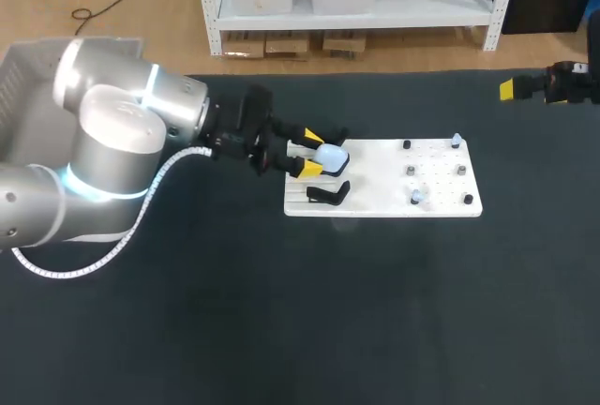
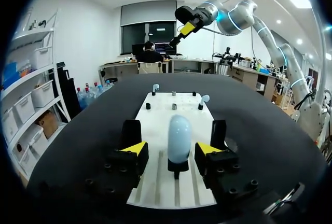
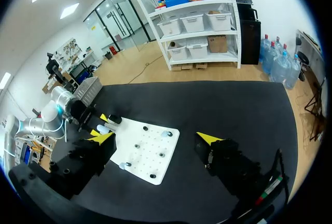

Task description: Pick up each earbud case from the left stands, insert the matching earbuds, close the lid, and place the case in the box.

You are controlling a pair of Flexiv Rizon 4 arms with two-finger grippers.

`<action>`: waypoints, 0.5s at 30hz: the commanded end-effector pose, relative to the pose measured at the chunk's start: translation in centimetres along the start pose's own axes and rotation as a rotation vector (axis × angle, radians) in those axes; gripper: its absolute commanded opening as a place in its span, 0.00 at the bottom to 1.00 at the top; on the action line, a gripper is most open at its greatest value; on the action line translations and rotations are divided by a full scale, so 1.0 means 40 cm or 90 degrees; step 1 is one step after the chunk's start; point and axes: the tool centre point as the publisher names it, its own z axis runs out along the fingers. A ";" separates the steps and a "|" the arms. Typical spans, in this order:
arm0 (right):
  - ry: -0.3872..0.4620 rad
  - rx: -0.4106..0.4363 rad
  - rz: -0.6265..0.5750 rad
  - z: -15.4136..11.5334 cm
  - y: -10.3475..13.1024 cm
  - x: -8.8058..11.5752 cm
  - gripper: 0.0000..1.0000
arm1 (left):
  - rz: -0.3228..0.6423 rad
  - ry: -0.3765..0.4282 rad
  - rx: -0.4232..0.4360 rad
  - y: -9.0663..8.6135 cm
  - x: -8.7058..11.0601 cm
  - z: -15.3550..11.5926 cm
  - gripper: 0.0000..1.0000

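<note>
We note: earbud case (image 2: 179, 136) pale blue; board (image 1: 375, 189) white; tabletop (image 1: 281, 330) black; stand (image 1: 328, 195) black; left gripper (image 2: 171, 148) black, tips bright yellow; left arm (image 1: 112, 133) silver.

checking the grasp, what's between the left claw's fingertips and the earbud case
Just bare white board either side of the earbud case, in the left wrist view; left claw open.

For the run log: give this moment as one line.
left jaws open around pale-blue rounded earbud case on black stand | right jaws open, empty
</note>
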 end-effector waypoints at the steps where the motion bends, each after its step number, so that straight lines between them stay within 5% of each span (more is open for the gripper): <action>1: 0.000 0.000 0.000 -0.001 0.000 0.000 1.00 | -0.001 -0.001 0.004 0.008 0.002 0.006 0.55; 15: 0.000 0.000 0.000 -0.001 0.000 0.000 1.00 | -0.001 -0.005 0.017 -0.003 0.002 0.019 0.47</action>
